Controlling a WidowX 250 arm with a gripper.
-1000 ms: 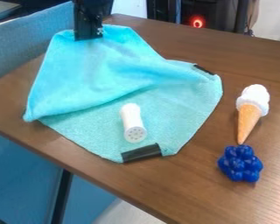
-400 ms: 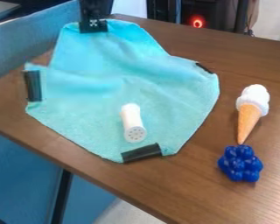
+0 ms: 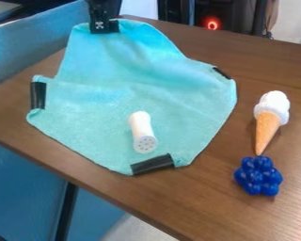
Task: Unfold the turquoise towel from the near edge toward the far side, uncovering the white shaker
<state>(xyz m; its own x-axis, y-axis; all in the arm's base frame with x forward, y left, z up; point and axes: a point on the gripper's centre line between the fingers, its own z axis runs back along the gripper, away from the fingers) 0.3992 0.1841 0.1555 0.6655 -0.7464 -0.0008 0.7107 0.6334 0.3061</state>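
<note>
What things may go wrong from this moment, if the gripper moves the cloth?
The gripper is at the far corner of the cloth, and the white shaker rests on it: a pull might drag or roll the shaker.
The cloth has soft folds near the gripper; a careless move could bunch them.
The cloth's left side lies near the table's edge, so it might slip over.

Bare tabletop (image 3: 214, 161) separates the cloth (image 3: 96, 101) from toy cone (image 3: 266, 129) and blue cluster (image 3: 258, 176); a white shaker (image 3: 142, 132) obstructs the cloth's near half.
</note>
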